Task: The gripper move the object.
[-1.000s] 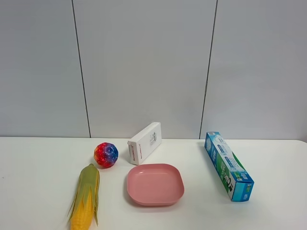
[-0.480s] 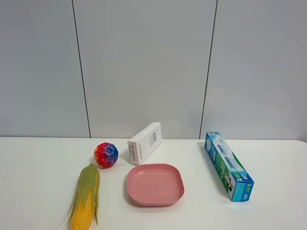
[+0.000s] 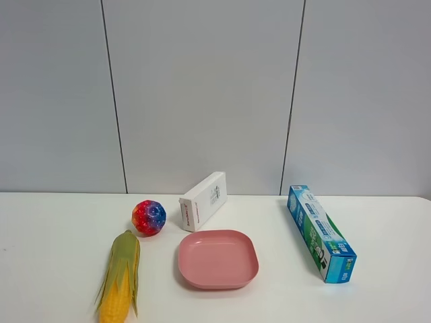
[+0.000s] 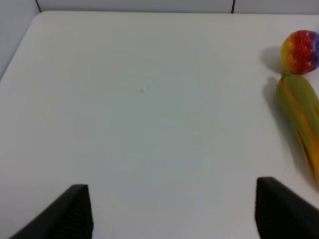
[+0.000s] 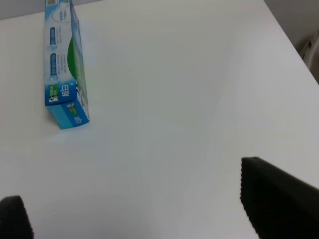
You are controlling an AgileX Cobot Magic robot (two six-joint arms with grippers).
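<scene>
The corn [image 3: 120,282] lies on the white bench [image 3: 60,235] – its tip touching the ball [image 3: 149,217]. Both hands – left hand [image 4: 172,211], right hand [image 5: 144,216] – are wide and empty.

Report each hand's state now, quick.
Left hand: open, fingers wide apart, holding nothing; the corn lies off to one side of it.
Right hand: open, holding nothing; the blue box lies apart from it.
</scene>
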